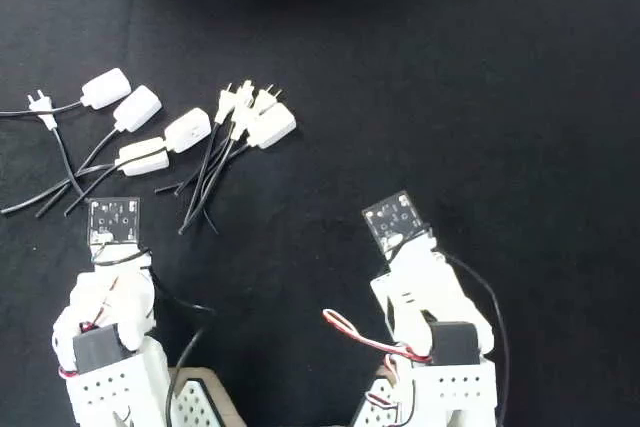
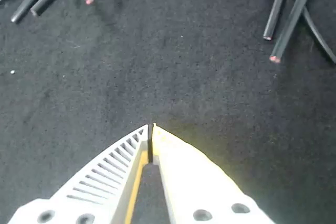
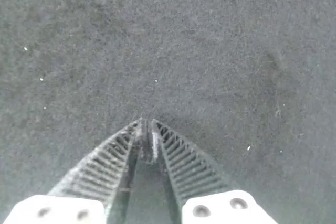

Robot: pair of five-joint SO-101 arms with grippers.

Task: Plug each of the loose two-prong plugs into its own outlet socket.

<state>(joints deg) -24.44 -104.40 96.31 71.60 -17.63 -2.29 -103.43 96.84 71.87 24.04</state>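
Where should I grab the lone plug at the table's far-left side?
Grip the lone plug by its white body, just behind the prongs, coming from above and closing across its sides. It lies flat, prongs toward the far edge, cord trailing back toward the near edge, so that probably keeps both clear. The left gripper, shut now, sits nearer.

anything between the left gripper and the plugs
Nothing blocks it. Ahead of the left gripper lies bare cloth, then the loose cable ends trailing from the plugs.
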